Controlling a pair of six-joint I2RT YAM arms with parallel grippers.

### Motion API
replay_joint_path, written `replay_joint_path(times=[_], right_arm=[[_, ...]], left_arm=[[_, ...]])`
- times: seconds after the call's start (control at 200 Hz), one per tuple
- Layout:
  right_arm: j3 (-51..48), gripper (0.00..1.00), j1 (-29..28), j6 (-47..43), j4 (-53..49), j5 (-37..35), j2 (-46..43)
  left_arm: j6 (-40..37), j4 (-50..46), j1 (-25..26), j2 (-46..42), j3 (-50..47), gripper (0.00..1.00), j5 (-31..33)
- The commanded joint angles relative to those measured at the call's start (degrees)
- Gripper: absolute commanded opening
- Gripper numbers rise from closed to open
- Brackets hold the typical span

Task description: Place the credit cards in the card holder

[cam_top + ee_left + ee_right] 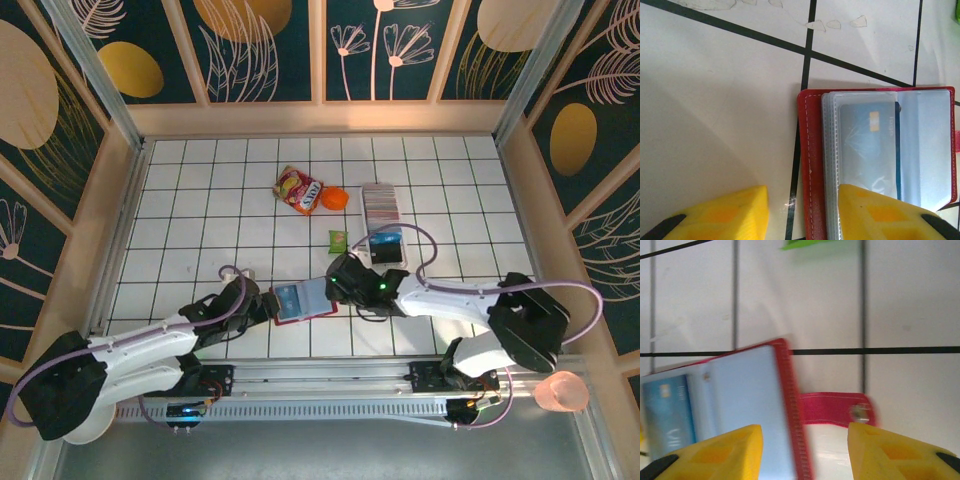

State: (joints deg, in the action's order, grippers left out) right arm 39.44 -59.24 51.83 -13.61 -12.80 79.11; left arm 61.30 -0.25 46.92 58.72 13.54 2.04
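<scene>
card holder (875,150): red stitched leatherlike rectangle | left claw (802,210): spread | right claw (805,450): spread

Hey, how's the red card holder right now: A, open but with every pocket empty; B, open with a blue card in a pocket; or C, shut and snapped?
B: the card holder lies open, a blue card showing inside it, snap tab undone.

Credit card (867,145) in card holder (810,165)
</scene>
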Motion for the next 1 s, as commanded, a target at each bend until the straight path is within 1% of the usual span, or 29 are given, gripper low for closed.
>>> replay_joint_path(times=[0.0, 0.19, 0.305, 0.375, 0.49, 0.561, 0.726, 0.816, 0.871, 0.996], right_arm=[[-2.93, 0.47, 1.62, 1.66, -2.63, -3.27, -3.33], [-6.31, 0.44, 4.43, 0.14, 1.89, -0.13, -4.67], [-6.59, 0.41, 5.70, -1.01, 4.62, 1.61, -3.44], [-6.14, 0.41, 6.36, -1.87, 5.53, 1.88, -2.38], [-5.67, 0.37, 7.14, -3.52, 7.85, 2.84, -1.01], [-5.27, 0.34, 7.53, -4.29, 8.87, 3.66, -0.16], [-4.90, 0.24, 8.32, -5.13, 9.78, 3.75, 0.42], [-5.11, 0.17, 8.79, -5.48, 9.91, 3.93, 0.22], [-5.24, 0.11, 8.92, -5.58, 9.93, 3.94, -0.13], [-5.50, 0.03, 9.01, -5.77, 10.00, 4.05, -0.88]], left_arm=[[0.32, 6.23, 0.41, 2.65, 1.13, 0.40, -7.21], [0.60, 8.12, 0.43, 4.41, 1.40, 0.38, -8.27], [0.84, 9.88, 0.45, 5.30, 1.56, 0.38, -9.33], [0.76, 9.81, 0.45, 5.85, 2.12, 0.38, -9.42], [0.81, 9.77, 0.42, 6.13, 2.32, 0.38, -9.18], [1.52, 11.60, 0.38, 6.14, 1.68, 0.37, -10.00], [2.35, 12.37, 0.40, 5.62, 1.39, 0.38, -9.84], [2.73, 12.80, 0.45, 5.10, 1.40, 0.38, -9.45], [3.11, 13.47, 0.45, 4.71, 1.24, 0.38, -9.43], [3.75, 15.11, 0.45, 3.87, 1.23, 0.38, -9.08]])
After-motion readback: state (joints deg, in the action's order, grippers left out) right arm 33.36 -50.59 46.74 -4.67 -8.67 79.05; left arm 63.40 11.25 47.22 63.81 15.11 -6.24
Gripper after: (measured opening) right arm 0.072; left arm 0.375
